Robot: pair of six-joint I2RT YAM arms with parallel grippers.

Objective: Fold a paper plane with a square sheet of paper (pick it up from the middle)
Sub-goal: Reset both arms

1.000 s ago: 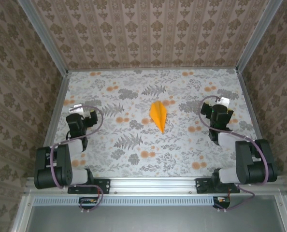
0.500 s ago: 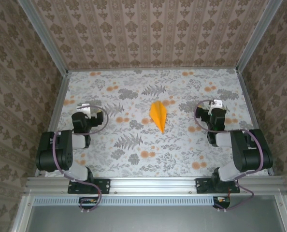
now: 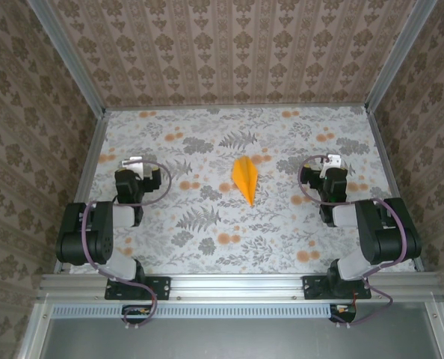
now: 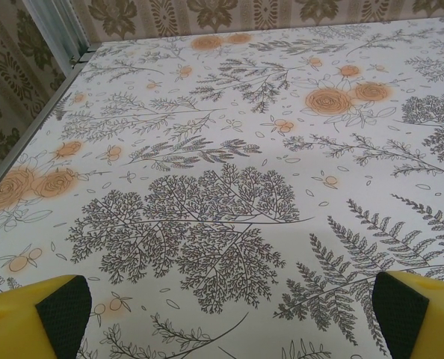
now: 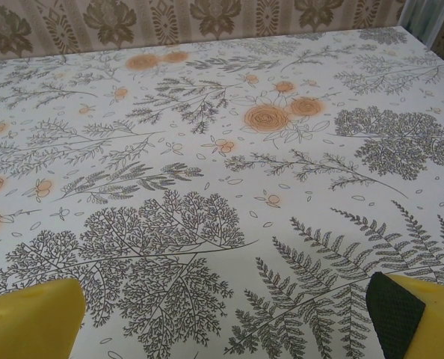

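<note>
the folded paper plane point(image 3: 245, 179) lies alone at the centre of the tabletop point(image 3: 207, 247), nose toward 6 o'clock. the left gripper point(image 3: 134, 164) at 9 o'clock and the right gripper point(image 3: 332, 163) at 3 o'clock hang open and empty, which suggests the folding is finished.

paper plane point(image 3: 244, 178) at middle of table point(image 3: 207, 250), left claw point(image 3: 136, 166) well left of it, right claw point(image 3: 331, 164) well right

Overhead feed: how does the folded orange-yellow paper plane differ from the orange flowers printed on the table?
The narrow, pointed orange-yellow paper plane is saturated and sharp-edged; the printed orange flowers are pale, round and soft-edged. The plane is one long piece; the flowers are small, scattered blotches. Both are orange.
</note>
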